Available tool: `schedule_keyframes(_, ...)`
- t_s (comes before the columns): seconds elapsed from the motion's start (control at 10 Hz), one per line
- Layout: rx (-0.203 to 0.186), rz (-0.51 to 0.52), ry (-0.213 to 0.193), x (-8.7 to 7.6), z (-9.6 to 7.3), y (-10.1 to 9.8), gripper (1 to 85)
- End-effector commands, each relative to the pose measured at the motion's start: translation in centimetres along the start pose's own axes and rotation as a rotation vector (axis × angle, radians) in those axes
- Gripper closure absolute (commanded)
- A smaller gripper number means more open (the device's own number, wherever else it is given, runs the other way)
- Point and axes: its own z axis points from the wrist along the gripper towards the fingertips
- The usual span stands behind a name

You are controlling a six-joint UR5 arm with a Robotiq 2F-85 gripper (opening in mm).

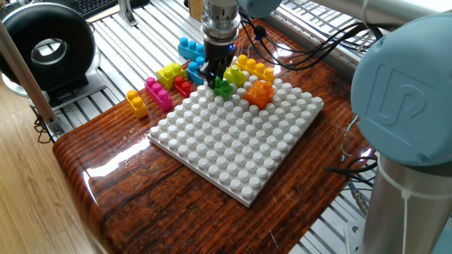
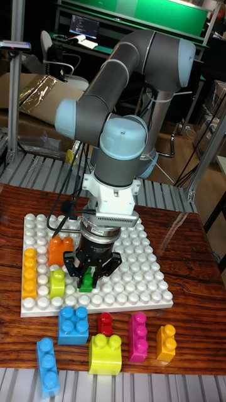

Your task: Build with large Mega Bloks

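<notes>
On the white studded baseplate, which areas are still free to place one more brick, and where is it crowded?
Free: most of the white square studded baseplate, everything from the orange block toward the near corner and both side corners. Crowded: the far edge, where the long yellow-orange brick, lime brick and the gripper holding a small green brick sit close together.

Fingers (image 2: 76,267) partly hide green brick (image 2: 86,282)

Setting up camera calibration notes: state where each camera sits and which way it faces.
Fixed view: high, looking down across the baseplate; the arm's grey joint fills the right foreground, gripper beyond.
Tall fixed view: low at the table's loose-brick edge, facing the whole arm.
Both show the gripper holding the green brick over the baseplate.
</notes>
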Motion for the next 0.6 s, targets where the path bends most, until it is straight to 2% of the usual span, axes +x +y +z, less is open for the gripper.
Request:
schedule_keyframes(0.0, 0.001, -0.033, 0.004, 0.38, 0.20, -0.02, 84.7)
schedule_keyframes(0.3, -0.019, -0.065, -0.006, 0.19, 0.28, 0.37, 84.7)
schedule_keyframes(0.5, -0.028, -0.072, -0.030, -0.03, 0.64, -0.04, 84.7)
